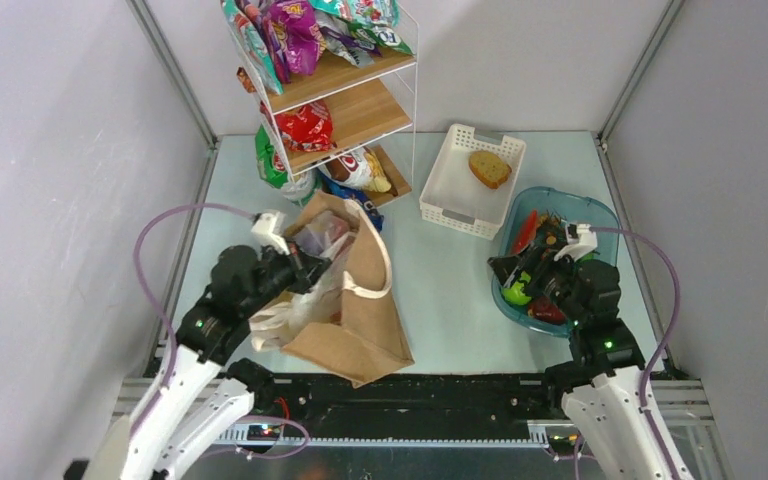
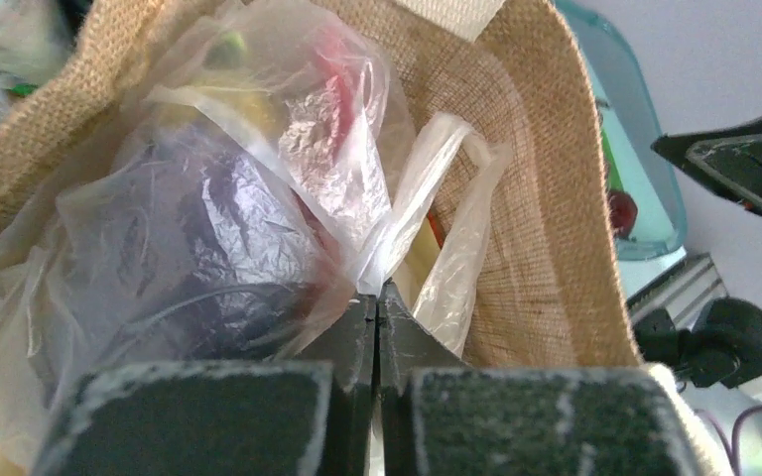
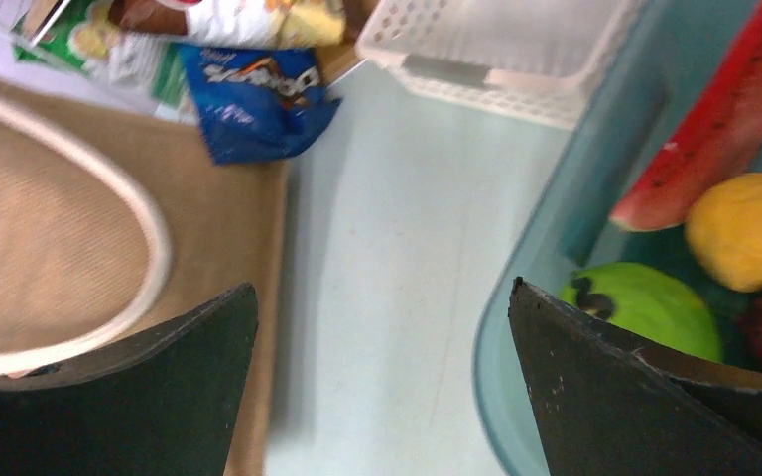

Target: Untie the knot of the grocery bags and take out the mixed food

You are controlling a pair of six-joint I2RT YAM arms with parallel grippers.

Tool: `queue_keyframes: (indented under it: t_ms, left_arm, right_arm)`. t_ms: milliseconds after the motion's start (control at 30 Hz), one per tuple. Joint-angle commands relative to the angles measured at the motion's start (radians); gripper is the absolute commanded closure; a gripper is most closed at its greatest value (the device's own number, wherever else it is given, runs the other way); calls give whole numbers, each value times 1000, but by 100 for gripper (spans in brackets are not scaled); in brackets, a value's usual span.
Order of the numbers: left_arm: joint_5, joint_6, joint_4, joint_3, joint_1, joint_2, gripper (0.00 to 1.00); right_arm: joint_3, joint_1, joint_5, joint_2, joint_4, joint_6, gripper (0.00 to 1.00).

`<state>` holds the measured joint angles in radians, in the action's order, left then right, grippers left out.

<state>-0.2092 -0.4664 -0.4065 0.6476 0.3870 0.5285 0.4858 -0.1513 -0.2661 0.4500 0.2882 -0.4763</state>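
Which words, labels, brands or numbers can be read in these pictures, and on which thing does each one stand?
No text can be read with certainty.
On the blue snack packet: pale lettering, too blurred to read.
On the top-shelf packets: print too small to read.
On the red packet: print too small to read.
On the brown bag and the plastic bag: no writing visible.

White lower links [image 1: 175, 400], black wrists [image 1: 250, 280], lilac cables [image 1: 143, 255], green status lights [image 1: 608, 345].

Plain grey walls [image 1: 50, 150], pale green tabletop [image 1: 450, 290], white wire rack [image 1: 365, 112] with wooden shelves
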Motion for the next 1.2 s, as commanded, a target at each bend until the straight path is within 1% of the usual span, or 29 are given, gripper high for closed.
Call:
queue_keyframes:
  t_ms: [0, 33, 67, 100, 133, 233, 267, 333, 367, 400, 433, 467, 500, 533, 600, 633, 700, 733, 767, 800, 833, 867, 900, 1000, 1033, 1067, 1100, 1133, 1167]
  left_arm:
    - [199, -15, 51, 87, 212, 150, 100]
    - [234, -16, 52, 112, 255, 198, 100]
    - [307, -17, 54, 125, 331, 220, 100]
    - [339, -18, 62, 148, 369, 268, 100]
    - [384, -17, 67, 161, 429, 293, 100]
    - [416, -12, 83, 230, 500, 415, 100]
    - [414, -8, 83, 258, 517, 453, 100]
    - [402, -1, 82, 285, 527, 485, 93]
    - [395, 3, 82, 291, 529, 488, 83]
    - [389, 8, 81, 300, 529, 487, 76]
    - [378, 23, 80, 303, 528, 482, 60]
    - [376, 27, 73, 308, 528, 464, 37]
    - [375, 36, 68, 311, 529, 453, 26]
    - [377, 44, 51, 319, 529, 427, 10]
    - [382, 55, 0, 348, 529, 391, 2]
    - [386, 64, -25, 362, 528, 382, 1]
    - [411, 87, -163, 445, 527, 351, 1]
    - [455, 105, -200, 466, 527, 344, 0]
    - [482, 115, -274, 506, 527, 326, 0]
    - [553, 131, -306, 522, 520, 316, 0]
    - [587, 137, -363, 545, 512, 293, 0]
    - [625, 147, -385, 551, 479, 278, 0]
    - [628, 152, -415, 549, 453, 247, 0]
    - [634, 160, -450, 520, 280, 176, 0]
    - [638, 161, -459, 490, 237, 143, 0]
    - [630, 161, -460, 472, 154, 128, 0]
    - [616, 160, -461, 433, 114, 105, 0]
    - [570, 159, -460, 412, 33, 96, 0]
    - [544, 157, -459, 374, -2, 90, 0]
  right_arm:
    - [95, -146, 68, 18, 17, -52, 0]
    - [114, -207, 87, 20, 18, -59, 0]
    - [123, -238, 127, 21, 23, -71, 0]
    - [144, -302, 151, 25, 28, -76, 0]
    - [155, -332, 197, 28, 35, -87, 0]
    - [194, -486, 258, 46, 34, -109, 0]
    - [204, -545, 308, 50, 28, -110, 0]
    - [224, -621, 378, 80, 33, -106, 0]
    - [230, -645, 423, 89, 42, -99, 0]
    - [243, -685, 445, 107, 47, -96, 0]
    - [247, -710, 477, 115, 53, -91, 0]
    - [254, -731, 491, 130, 54, -89, 0]
    - [255, -741, 510, 138, 53, -87, 0]
    - [257, -756, 515, 149, 48, -87, 0]
    - [261, -768, 525, 169, 32, -87, 0]
    - [265, -769, 529, 175, 28, -91, 0]
    - [284, -779, 535, 196, 24, -93, 0]
    - [289, -782, 545, 209, 23, -94, 0]
    - [304, -795, 550, 223, 21, -94, 0]
    - [311, -803, 568, 230, 18, -93, 0]
    - [327, -823, 578, 246, 16, -91, 0]
    - [336, -837, 608, 254, 11, -87, 0]
    - [355, -867, 626, 274, 9, -83, 0]
    - [402, -931, 747, 327, 17, -62, 0]
    - [426, -963, 773, 360, 22, -58, 0]
    - [440, -977, 818, 377, 31, -50, 0]
    - [465, -1000, 838, 412, 35, -46, 0]
    - [477, -1010, 870, 428, 43, -40, 0]
    - [499, -1022, 880, 462, 46, -36, 0]
